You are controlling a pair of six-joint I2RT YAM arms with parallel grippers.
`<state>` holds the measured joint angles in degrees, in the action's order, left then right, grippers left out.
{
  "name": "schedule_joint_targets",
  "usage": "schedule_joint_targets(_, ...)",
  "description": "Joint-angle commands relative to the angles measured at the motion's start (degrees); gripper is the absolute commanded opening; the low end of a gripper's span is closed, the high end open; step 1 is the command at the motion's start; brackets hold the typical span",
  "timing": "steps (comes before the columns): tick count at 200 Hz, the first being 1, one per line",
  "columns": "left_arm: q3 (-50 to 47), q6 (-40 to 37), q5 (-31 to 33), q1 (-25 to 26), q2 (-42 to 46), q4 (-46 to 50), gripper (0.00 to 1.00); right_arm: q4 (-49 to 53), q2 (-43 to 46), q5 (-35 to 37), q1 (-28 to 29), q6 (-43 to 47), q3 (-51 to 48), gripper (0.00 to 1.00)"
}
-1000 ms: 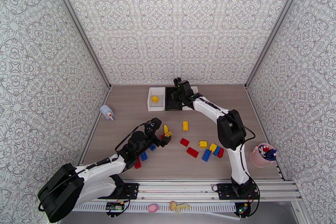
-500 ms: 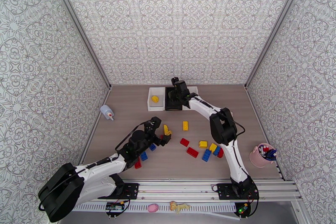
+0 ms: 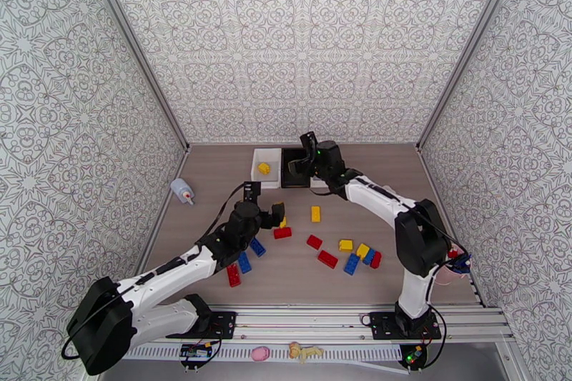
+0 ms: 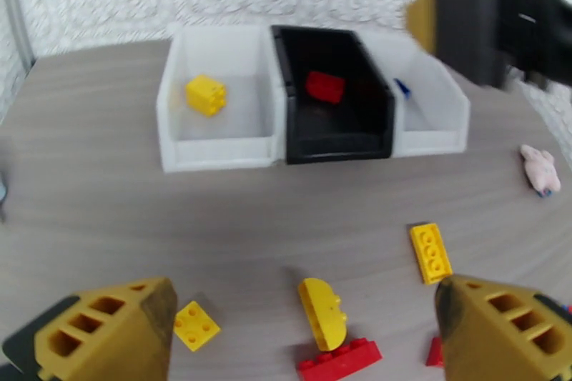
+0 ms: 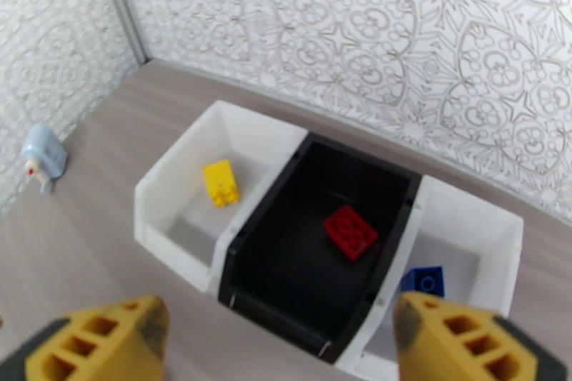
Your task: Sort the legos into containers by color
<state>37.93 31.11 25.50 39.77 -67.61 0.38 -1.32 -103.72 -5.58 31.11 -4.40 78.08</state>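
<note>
Your left gripper (image 4: 304, 322) is spread wide with nothing between its fingers. It hangs above a rounded yellow brick (image 4: 322, 304) and a flat red brick (image 4: 339, 359) on the table (image 4: 107, 196). Your right gripper (image 5: 279, 347) is released too and empty, over the black bin (image 5: 286, 282), where a square red brick (image 5: 350, 231) lies. The left white bin (image 5: 168, 196) holds a yellow brick (image 5: 222, 182), and the right white bin (image 5: 493, 232) holds a blue brick (image 5: 423, 282). Other legos (image 3: 327, 259) lie loose between the arms.

Glossy white-shelled left arm (image 3: 168, 271) and right arm (image 3: 372, 196) with matte black joints, thin black cables (image 3: 222, 221) looping alongside, black base plates (image 3: 214, 322); left gripper (image 4: 304, 318) and right gripper (image 5: 282, 332) carry mustard-yellow wedge fingers (image 4: 107, 329) with rectangular slots
</note>
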Motion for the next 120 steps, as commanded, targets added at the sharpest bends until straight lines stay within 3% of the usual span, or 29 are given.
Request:
schedule_joint_targets(1, 5.23, 19.21, 7.04, -1.25, -2.00, 17.74, 1.00, -1.60, 5.15, -6.23, -0.19, 2.29, -6.38, 0.88)
schedule_joint_targets(29, 11.08, 28.98, 4.60, -4.37, -6.02, 31.28, 1.00, -1.23, 11.21, -8.98, 0.28, 2.53, -13.06, 0.91)
schedule_joint_targets(76, 18.03, 30.13, -7.38, -10.20, -14.40, 38.93, 0.99, 2.16, 14.92, -10.24, 1.71, 5.25, -16.02, 0.93)
schedule_joint_targets(120, 22.54, 30.50, -12.34, -12.81, -22.19, 41.57, 0.93, 3.16, 15.04, -8.73, 1.76, 6.17, -15.11, 0.93)
